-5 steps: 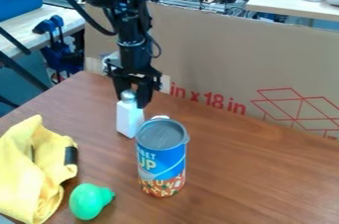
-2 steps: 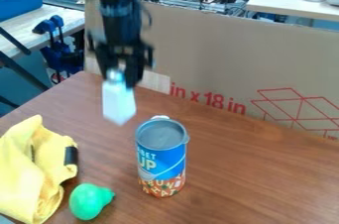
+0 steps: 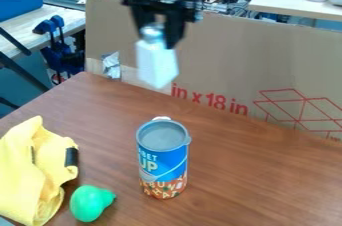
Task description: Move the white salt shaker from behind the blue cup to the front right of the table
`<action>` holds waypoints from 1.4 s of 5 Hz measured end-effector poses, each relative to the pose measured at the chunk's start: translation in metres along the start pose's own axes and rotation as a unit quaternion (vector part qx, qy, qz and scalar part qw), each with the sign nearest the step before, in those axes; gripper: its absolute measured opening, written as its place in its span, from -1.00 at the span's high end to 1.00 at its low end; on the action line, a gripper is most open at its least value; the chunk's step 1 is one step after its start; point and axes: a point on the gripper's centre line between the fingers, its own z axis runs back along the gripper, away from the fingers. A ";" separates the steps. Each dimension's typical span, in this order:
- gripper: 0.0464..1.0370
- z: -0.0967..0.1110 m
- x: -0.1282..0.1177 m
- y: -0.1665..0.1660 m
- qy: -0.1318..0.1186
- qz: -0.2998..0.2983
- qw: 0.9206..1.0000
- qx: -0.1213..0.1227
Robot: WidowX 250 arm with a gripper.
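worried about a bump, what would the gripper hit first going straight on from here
Bottle leading, the gripper would likely meet nothing close by; depth is unclear.

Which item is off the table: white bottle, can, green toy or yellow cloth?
The white bottle, held in the gripper in front of the cardboard. The can, green toy and yellow cloth rest on the table.
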 end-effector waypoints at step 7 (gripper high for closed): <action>-0.27 -0.129 -0.053 -0.179 0.146 -0.162 0.975 -0.031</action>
